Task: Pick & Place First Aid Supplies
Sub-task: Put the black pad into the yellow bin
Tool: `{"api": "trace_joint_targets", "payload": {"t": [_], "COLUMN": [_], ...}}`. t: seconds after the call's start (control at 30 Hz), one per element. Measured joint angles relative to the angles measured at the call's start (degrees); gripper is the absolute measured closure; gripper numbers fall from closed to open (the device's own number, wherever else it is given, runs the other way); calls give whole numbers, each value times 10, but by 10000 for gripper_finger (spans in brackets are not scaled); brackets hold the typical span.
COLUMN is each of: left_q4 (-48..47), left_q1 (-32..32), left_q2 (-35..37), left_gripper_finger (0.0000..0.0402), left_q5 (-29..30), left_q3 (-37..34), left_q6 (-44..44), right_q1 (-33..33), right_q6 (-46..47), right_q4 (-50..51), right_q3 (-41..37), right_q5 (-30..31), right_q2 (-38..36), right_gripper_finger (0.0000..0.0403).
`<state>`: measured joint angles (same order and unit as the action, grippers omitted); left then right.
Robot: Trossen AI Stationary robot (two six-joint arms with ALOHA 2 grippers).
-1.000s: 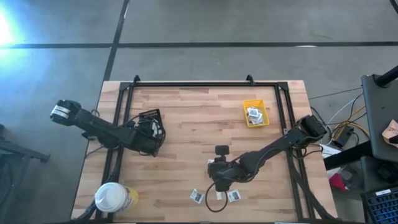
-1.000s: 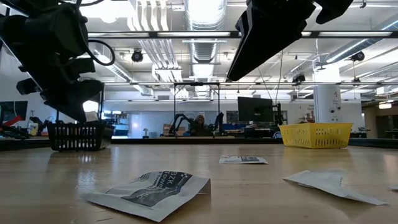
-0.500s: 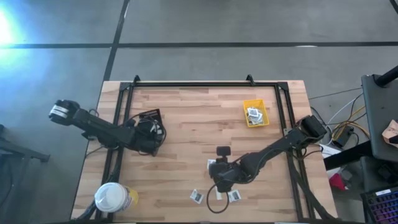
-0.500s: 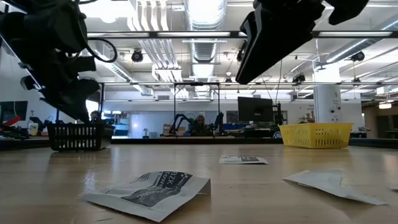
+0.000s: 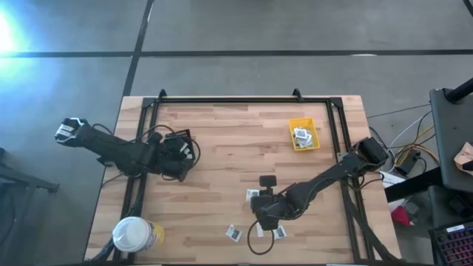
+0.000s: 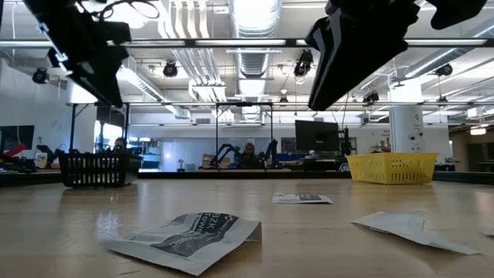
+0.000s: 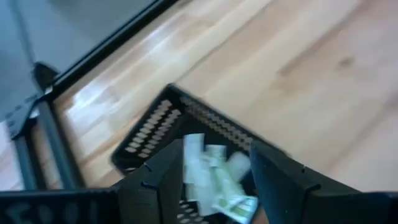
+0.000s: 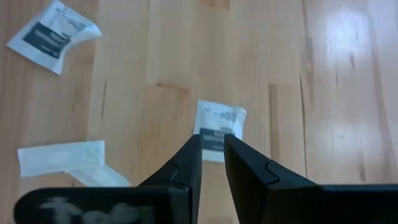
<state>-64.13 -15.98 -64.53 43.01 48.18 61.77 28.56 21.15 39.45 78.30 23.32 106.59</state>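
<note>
1. From above, my left hand hung over the black slotted plastic tray near the left rail of the pale wooden desk. My right hand was low near the front edge among the last loose white square packets with dark grey centres. The small yellow plastic bin at the far right already held several packets. The round yellow tub with a white lid stood at the front left corner, no part of the job. I judged the sorting well along, with only a handful of packets left on the desk.

2. From desk height, three flat packets lay on the wood: a crumpled one nearest, one farther back and one to the right. Both arms hung above them, touching none.

3. Past my left wrist, my two dark fingers stood spread and empty. Pale white-green strips lay in the tray just beyond them, so that drop looked finished to me.

4. Past my right wrist, my fingers were drawn nearly together, with a narrow gap, holding nothing. A white packet lay flat just beyond the tips; another packet and a pale folded piece lay apart. These I judged were left to collect.
</note>
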Motion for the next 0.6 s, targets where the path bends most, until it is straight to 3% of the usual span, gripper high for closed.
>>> {"api": "trace_joint_targets", "payload": {"t": [0.17,0.6], "left_q4": [46,279], "left_q1": [-26,-122], "left_q2": [-2,-22], "left_gripper_finger": [223,223], "left_q5": [-7,-16], "left_q3": [23,9], "left_q6": [-35,-154], "right_q1": [1,16], "right_q6": [21,20], "right_q4": [27,26], "right_q3": [0,0], "right_q5": [-8,-54], "right_q2": [0,0], "right_gripper_finger": [331,334]}}
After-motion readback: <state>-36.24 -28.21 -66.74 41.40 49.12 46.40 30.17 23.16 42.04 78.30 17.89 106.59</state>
